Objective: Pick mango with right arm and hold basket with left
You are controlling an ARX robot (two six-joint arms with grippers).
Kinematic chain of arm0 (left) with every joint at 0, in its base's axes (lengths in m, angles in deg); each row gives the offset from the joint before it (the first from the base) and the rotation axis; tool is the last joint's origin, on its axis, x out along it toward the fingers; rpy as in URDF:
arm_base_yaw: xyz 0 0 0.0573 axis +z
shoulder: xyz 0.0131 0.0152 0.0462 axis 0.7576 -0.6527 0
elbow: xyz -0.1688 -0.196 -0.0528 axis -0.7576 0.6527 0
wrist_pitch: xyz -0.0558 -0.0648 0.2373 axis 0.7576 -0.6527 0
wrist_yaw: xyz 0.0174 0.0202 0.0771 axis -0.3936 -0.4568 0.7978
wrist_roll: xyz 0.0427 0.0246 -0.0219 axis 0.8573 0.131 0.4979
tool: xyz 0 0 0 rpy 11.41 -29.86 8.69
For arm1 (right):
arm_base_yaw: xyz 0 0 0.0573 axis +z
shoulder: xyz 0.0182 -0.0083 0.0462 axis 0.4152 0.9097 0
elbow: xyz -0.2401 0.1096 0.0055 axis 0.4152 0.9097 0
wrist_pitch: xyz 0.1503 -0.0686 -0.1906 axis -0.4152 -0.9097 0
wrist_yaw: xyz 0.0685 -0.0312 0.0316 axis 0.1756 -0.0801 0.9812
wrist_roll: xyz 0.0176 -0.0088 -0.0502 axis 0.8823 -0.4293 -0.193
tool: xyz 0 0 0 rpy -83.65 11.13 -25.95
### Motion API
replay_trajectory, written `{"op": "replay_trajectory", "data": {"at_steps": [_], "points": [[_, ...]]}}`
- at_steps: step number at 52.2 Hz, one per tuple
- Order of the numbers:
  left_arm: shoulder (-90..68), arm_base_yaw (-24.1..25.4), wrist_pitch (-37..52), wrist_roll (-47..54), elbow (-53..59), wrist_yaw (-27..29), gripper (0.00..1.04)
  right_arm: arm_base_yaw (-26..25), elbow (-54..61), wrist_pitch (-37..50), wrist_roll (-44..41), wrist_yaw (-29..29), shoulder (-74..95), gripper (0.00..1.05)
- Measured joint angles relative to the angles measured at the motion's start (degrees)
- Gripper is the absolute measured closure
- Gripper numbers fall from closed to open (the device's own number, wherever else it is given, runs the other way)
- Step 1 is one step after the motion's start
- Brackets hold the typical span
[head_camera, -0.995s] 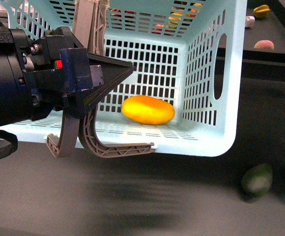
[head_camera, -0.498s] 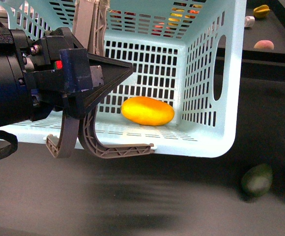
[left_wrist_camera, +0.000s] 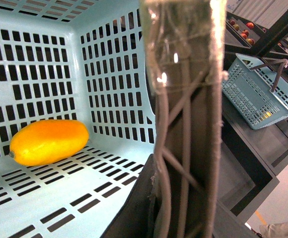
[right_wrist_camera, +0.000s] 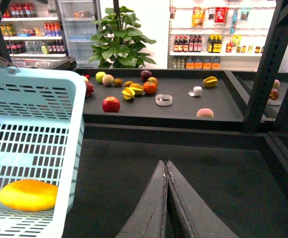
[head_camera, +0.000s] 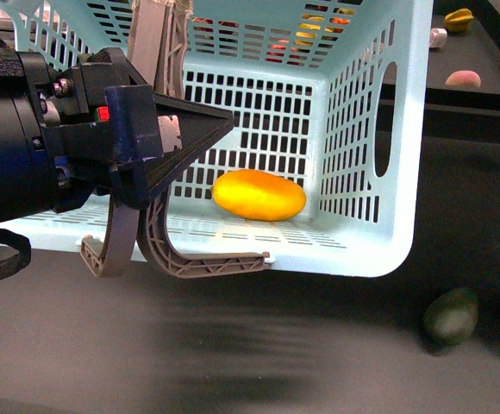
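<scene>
Front view: left gripper is clamped on the basket by its two grey-brown swing handles. Jaws are narrow, with the handles passing through them, and the red light is on. The basket is tipped so its open mouth faces the camera, and its lower rim sits above the dark table. The mango lies inside on the lowest lattice wall, near the back, apart from the gripper. A green fruit is on the table outside the basket, on the robot's right. A starfruit and a peach sit on the far ledge. The right arm is out of frame.

Left wrist view: a handle fills the centre, right up against the camera, and a dark finger presses beside it. The mango rests on the slotted panel against the basket wall, alone in there. A second turquoise basket sits on a shelf beyond; contents unclear.

Right wrist view: right gripper is fully closed, fingers meeting along a thin seam. It holds nothing and hangs over the bare dark table beside the basket, not touching it. The mango shows through the basket's open mouth, well apart from the fingertips. The counter behind holds loose fruit, including a red apple.
</scene>
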Motion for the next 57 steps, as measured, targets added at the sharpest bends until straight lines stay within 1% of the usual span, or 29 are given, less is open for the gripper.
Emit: {"op": "replay_trajectory", "data": {"at_steps": [17, 20, 22, 57], "points": [[0.00, 0.00, 0.00, 0.02, 0.00, -0.02, 0.96, -0.07, 2.49, -2.25, 0.00, 0.00, -5.22, 1.03], [0.00, 0.00, 0.00, -0.02, 0.00, -0.04, 0.96, -0.07, 2.47, -10.12, -0.04, 0.04, -11.21, 1.03], [0.00, 0.00, 0.00, 0.02, 0.00, -0.04, 0.96, -0.07, 2.47, -11.65, -0.02, 0.02, -12.94, 1.03], [0.00, -0.04, 0.00, 0.00, 0.00, -0.02, 0.96, -0.07, 2.47, -12.17, -0.02, 0.02, -14.82, 1.03]]}}
